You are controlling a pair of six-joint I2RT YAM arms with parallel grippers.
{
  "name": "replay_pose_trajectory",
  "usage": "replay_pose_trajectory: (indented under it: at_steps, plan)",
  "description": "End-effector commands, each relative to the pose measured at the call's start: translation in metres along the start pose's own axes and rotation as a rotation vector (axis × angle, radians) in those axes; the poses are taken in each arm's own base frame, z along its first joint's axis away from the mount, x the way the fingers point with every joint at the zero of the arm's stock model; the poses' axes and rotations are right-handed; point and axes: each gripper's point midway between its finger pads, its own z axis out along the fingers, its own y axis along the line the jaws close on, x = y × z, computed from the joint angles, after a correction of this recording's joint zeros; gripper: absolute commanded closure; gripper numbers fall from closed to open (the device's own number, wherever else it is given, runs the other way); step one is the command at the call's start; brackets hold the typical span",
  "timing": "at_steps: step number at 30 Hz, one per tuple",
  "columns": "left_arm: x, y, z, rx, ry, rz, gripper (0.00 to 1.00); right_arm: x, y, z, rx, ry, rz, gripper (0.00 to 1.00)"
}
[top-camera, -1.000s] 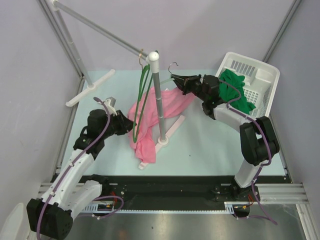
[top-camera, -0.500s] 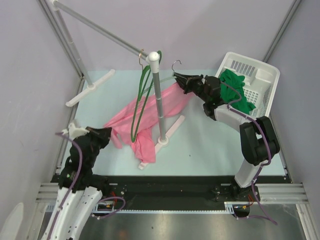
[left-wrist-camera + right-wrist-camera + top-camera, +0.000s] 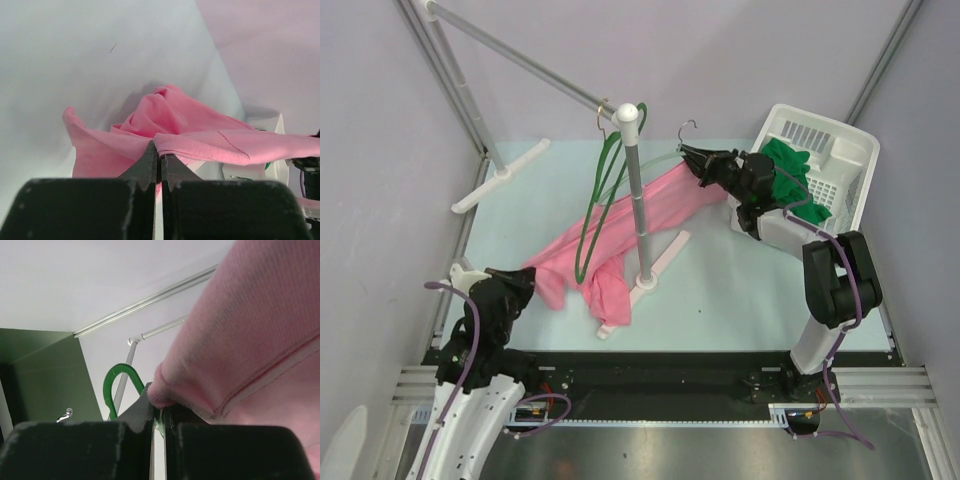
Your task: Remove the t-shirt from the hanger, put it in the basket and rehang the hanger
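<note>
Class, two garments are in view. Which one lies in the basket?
The green garment, bunched in the white basket. The pink t-shirt is outside it, stretched between the left tool and the right tool.

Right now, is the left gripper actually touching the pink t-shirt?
Touching. The left wrist view shows the left gripper shut on a fold of the t-shirt, with pink fabric pinched between its fingertips.
</note>
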Motion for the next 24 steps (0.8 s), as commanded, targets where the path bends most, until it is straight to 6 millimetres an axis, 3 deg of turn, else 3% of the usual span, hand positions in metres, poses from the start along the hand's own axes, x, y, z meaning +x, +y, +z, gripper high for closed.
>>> replay_pose_trajectory:
  at_steps: [1, 6, 10, 15, 19, 24]
  plan:
    - [-0.023, 0.038, -0.001, -0.186, -0.129, 0.021, 1.00, -0.064, 0.080, -0.023, -0.276, -0.143, 0.254, 1.00]
    - [-0.031, 0.049, -0.012, -0.192, -0.178, 0.000, 1.00, -0.091, 0.096, -0.039, -0.307, -0.214, 0.234, 1.00]
    - [-0.029, 0.057, -0.015, -0.211, -0.177, -0.008, 1.00, -0.095, 0.103, -0.035, -0.313, -0.208, 0.234, 1.00]
    - [-0.032, 0.057, -0.019, -0.202, -0.193, -0.012, 1.00, -0.105, 0.098, -0.033, -0.299, -0.218, 0.249, 1.00]
    - [-0.034, 0.061, -0.024, -0.212, -0.197, -0.009, 1.00, -0.128, 0.103, -0.037, -0.326, -0.241, 0.272, 1.00]
    - [-0.039, 0.059, -0.029, -0.196, -0.217, -0.027, 1.00, -0.143, 0.112, -0.035, -0.318, -0.279, 0.259, 1.00]
